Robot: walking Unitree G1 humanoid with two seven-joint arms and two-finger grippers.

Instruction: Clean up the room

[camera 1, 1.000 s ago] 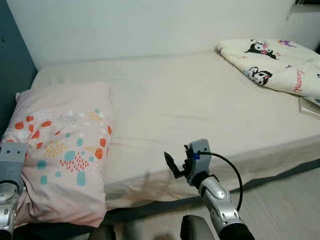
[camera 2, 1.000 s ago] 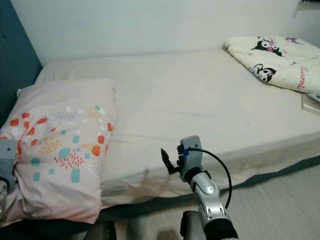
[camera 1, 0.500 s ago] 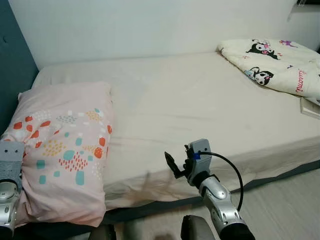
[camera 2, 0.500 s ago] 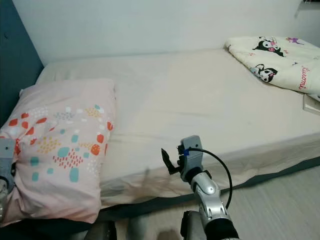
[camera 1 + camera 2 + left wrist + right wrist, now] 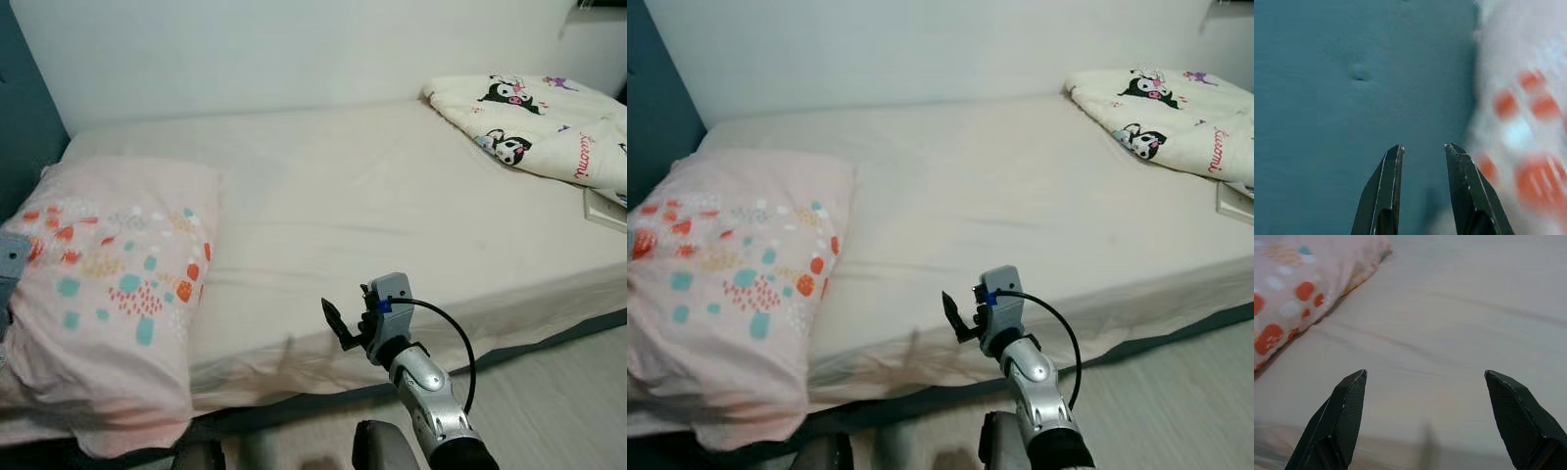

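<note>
A pink pillow (image 5: 108, 294) with orange and teal spots lies at the left end of the bed (image 5: 392, 196), hanging over the front edge and blurred. My left gripper (image 5: 1423, 147) is beside the pillow (image 5: 1518, 137), by the teal headboard (image 5: 1352, 73). Its fingers stand open with nothing between them. A grey part of the left arm (image 5: 8, 262) shows at the pillow's left edge. My right gripper (image 5: 1425, 374) hovers open over the sheet near the bed's front edge, and its black finger (image 5: 334, 323) is empty.
A cream blanket (image 5: 549, 127) printed with cartoon figures lies folded at the far right of the bed. A flat white object (image 5: 605, 211) sits at the right edge. The white wall (image 5: 294, 49) runs behind the bed, and the pale floor (image 5: 549, 392) lies in front.
The pillow has shifted to the left and now spreads further over the bed's front edge, blurred. The left arm has moved up, almost out of the eye views. The right arm has held still.
</note>
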